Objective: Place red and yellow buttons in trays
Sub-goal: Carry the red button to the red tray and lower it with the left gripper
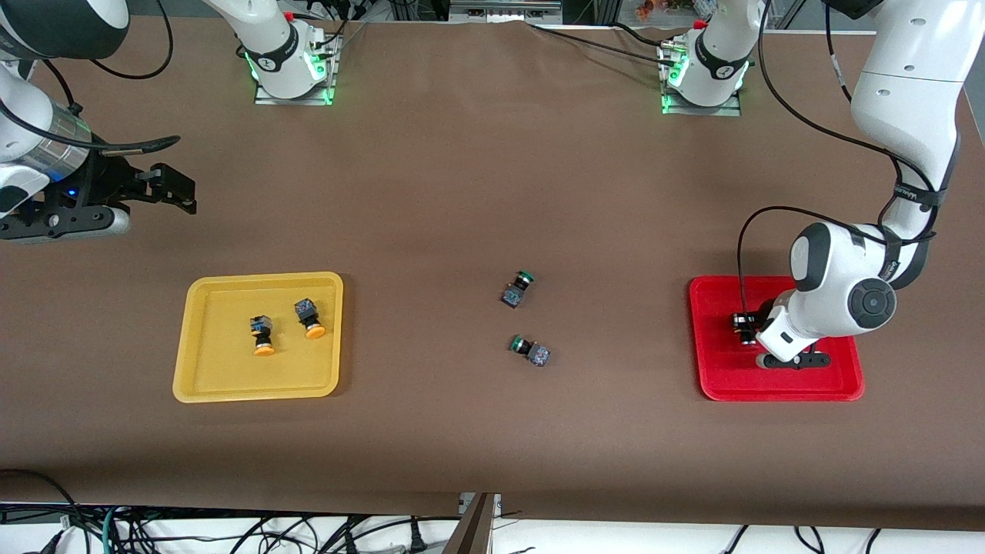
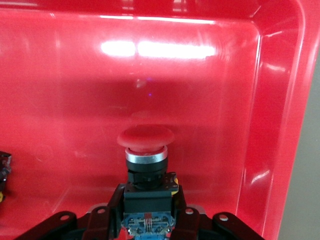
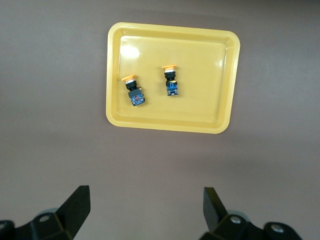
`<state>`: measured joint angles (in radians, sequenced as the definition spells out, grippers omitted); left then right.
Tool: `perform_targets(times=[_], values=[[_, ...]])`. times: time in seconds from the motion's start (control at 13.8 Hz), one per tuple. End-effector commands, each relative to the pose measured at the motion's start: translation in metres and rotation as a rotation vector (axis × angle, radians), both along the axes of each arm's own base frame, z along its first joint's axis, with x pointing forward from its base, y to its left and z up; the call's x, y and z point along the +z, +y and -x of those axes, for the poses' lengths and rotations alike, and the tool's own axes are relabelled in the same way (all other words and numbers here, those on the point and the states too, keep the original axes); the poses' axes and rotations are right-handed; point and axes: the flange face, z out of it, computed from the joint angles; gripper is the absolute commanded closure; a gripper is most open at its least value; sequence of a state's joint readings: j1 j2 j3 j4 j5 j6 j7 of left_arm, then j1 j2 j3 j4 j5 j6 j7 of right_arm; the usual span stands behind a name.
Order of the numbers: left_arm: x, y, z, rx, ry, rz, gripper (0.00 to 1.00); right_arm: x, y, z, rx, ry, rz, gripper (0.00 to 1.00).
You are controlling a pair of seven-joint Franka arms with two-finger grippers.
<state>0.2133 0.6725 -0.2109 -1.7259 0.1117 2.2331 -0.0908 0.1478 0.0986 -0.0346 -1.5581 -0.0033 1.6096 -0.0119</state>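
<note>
On the brown table [image 1: 462, 192], I'm watching the left gripper [image 2: 148, 225] clamping a red button [image 2: 145, 137] inside the red tray [image 2: 280, 100], while the right gripper [image 3: 145, 210] is waiting spread wide above the table near the yellow tray [image 3: 115, 75].

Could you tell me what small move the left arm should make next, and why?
Probably open the left gripper and let go. Its fingers are closed on the dark body of a red-capped button low inside the red tray, so only the release seems left. Both yellow-capped buttons already lie in the yellow tray; the right gripper waits open.
</note>
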Motion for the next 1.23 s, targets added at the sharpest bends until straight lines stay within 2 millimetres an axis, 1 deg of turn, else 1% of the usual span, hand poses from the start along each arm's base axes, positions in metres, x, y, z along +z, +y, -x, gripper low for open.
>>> perform_targets(times=[0.0,0.07,0.14,0.22,0.36,0.51,0.58,0.65,0.79,0.87,0.94,1.01,1.08,1.16], values=[[0.014,0.002,0.005,-0.019,-0.011,-0.009,0.25,0.005,0.003,-0.002,0.001,-0.001,0.000,0.00],[0.016,0.001,0.004,-0.020,-0.013,-0.009,0.02,0.005,0.003,-0.002,0.001,-0.001,0.000,0.00],[0.018,0.001,0.003,-0.017,-0.013,-0.009,0.00,0.005,0.003,-0.002,0.001,-0.001,0.000,0.00],[0.026,-0.001,-0.002,-0.016,-0.027,-0.007,0.00,0.005,0.003,-0.002,0.001,-0.001,0.000,0.00],[0.054,-0.011,-0.015,-0.027,-0.031,-0.006,0.00,0.005,0.003,-0.002,0.001,-0.001,0.000,0.00],[0.096,-0.014,-0.035,-0.035,-0.035,-0.013,0.00,0.005,0.004,-0.002,0.001,-0.001,0.000,0.00],[0.111,-0.016,-0.043,-0.035,-0.035,-0.015,0.00,0.005,0.004,-0.002,0.001,-0.001,0.000,0.00],[0.122,-0.018,-0.048,-0.040,-0.044,-0.017,0.00,0.005,0.004,-0.002,0.001,-0.001,0.000,0.00],[0.131,-0.019,-0.050,-0.037,-0.058,-0.015,0.00,0.006,0.004,-0.002,-0.001,-0.003,0.000,0.00],[0.145,-0.016,-0.050,-0.031,-0.079,-0.018,0.00,0.006,0.004,-0.002,-0.001,-0.003,0.000,0.00],[0.172,-0.017,-0.051,-0.032,-0.119,-0.026,0.00,0.006,0.004,-0.002,-0.001,-0.003,0.000,0.00],[0.206,-0.020,-0.048,-0.035,-0.167,-0.037,0.00,0.006,0.004,-0.002,-0.001,-0.003,0.000,0.00],[0.234,-0.022,-0.043,-0.038,-0.205,-0.047,0.00,0.006,0.004,-0.002,-0.001,-0.003,0.000,0.00],[0.257,-0.026,-0.035,-0.042,-0.225,-0.058,0.00,0.005,0.004,-0.002,-0.001,-0.001,0.000,0.00]])
